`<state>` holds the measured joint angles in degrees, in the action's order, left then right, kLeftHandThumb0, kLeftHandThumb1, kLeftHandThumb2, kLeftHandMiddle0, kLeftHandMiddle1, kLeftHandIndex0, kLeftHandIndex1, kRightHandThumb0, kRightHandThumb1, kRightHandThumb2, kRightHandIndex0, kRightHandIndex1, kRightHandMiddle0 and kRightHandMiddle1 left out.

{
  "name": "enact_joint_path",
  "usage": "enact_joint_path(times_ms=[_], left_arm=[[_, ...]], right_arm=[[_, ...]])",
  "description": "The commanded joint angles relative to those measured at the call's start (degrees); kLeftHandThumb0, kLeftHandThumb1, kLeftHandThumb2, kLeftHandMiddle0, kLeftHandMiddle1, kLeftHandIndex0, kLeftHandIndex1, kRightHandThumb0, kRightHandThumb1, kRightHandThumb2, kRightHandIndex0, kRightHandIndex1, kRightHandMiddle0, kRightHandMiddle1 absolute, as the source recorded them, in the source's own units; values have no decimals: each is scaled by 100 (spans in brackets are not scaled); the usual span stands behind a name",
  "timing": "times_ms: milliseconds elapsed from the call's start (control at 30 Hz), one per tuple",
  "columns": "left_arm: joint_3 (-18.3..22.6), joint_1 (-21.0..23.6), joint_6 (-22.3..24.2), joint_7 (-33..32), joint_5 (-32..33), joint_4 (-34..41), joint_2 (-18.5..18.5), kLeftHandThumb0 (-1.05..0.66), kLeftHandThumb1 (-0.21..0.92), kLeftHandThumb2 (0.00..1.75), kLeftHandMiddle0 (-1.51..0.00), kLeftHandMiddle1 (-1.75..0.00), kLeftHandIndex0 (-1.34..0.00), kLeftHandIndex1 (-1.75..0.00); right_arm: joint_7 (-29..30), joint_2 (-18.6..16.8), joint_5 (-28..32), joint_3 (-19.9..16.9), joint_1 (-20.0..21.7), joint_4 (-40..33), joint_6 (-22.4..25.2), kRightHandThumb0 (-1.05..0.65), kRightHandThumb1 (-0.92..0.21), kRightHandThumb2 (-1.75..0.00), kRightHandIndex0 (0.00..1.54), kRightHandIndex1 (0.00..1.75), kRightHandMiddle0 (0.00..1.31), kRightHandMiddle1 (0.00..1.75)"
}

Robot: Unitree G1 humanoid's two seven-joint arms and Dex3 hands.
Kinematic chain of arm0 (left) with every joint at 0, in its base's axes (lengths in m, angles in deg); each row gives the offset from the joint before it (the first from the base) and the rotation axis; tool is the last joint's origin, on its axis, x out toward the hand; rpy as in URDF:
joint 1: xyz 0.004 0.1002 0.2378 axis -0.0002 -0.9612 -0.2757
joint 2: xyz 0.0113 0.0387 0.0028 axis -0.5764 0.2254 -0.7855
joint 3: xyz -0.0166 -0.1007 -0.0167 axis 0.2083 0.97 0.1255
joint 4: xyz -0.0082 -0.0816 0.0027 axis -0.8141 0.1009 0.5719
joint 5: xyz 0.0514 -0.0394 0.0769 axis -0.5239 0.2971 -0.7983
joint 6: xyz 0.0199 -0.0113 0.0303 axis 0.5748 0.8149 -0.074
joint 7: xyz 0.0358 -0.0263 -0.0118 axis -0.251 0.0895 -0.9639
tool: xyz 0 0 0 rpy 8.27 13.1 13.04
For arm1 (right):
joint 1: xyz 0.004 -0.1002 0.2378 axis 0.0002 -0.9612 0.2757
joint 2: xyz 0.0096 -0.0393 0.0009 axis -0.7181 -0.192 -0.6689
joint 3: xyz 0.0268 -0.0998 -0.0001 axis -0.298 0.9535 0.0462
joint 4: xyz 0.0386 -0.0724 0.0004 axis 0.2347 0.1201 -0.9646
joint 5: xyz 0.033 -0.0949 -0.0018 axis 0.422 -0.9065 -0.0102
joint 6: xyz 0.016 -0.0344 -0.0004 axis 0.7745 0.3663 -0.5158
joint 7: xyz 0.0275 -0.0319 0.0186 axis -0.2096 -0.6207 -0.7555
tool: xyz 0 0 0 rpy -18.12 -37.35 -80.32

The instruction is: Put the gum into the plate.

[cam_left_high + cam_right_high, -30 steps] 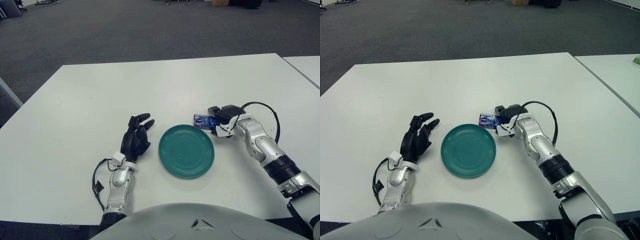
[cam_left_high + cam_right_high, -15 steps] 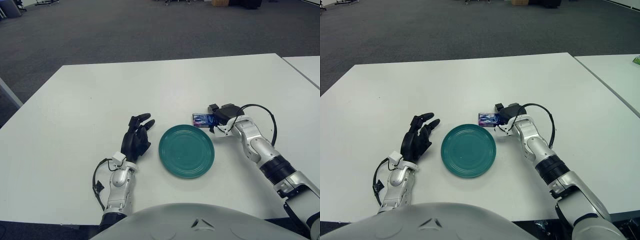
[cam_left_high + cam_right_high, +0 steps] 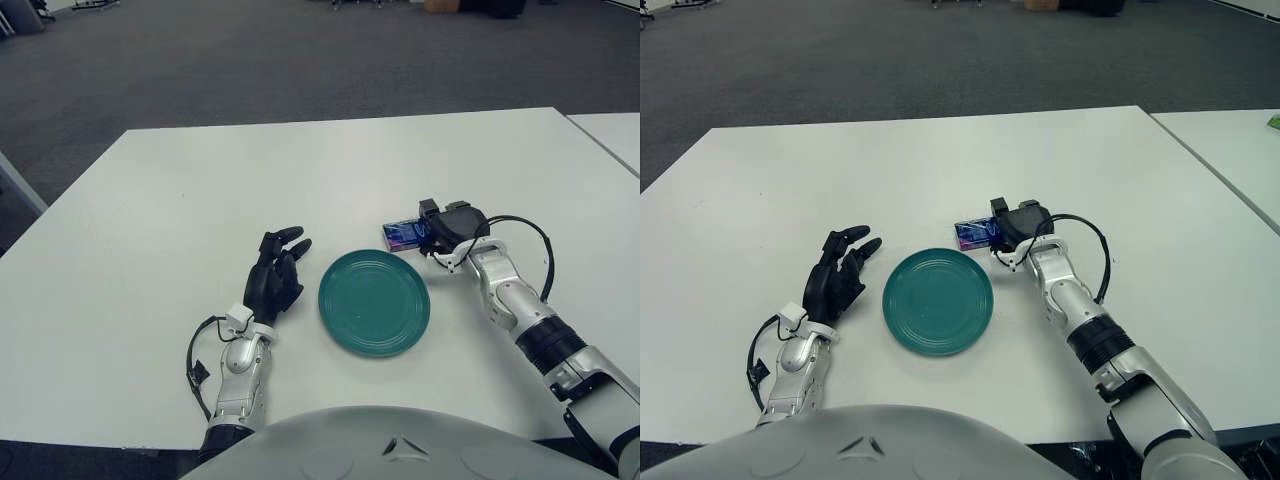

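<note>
Our right hand [image 3: 447,226], clenched on the gum [image 3: 402,234], has crept up-frame right of the plate [image 3: 374,302]; placing remains undone.

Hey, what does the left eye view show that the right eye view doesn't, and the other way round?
Only the left eye view shows a grey bar on the floor at its left edge. Only the right eye view shows a small green item on the neighbouring table. Both show the white table, the teal plate, the right hand with fingers closed on the gum pack beyond the plate's rim, and the left hand open, left of the plate.
</note>
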<state>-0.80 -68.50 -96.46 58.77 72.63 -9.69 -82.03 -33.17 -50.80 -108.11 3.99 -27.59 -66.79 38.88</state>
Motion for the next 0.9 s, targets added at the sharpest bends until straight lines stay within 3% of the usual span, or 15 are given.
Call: enact_joint_path(times_ms=[0, 267, 867], left_arm=[[-68, -286, 4, 35, 185, -494, 300, -91, 92, 86, -40, -56, -14, -109], [-76, -279, 18, 48, 199, -468, 284, -91, 92, 87, -40, -56, -13, -108], [-64, -267, 56, 52, 219, -459, 264, -91, 92, 87, -40, -55, -13, -107]], right_arm=[[61, 45, -132, 167, -113, 269, -59, -39, -69, -84, 46, 21, 34, 175], [239, 80, -57, 189, -63, 358, -140, -39, -66, -87, 32, 52, 36, 175], [266, 79, 49, 28, 76, 310, -98, -40, -62, -93, 30, 56, 38, 175]])
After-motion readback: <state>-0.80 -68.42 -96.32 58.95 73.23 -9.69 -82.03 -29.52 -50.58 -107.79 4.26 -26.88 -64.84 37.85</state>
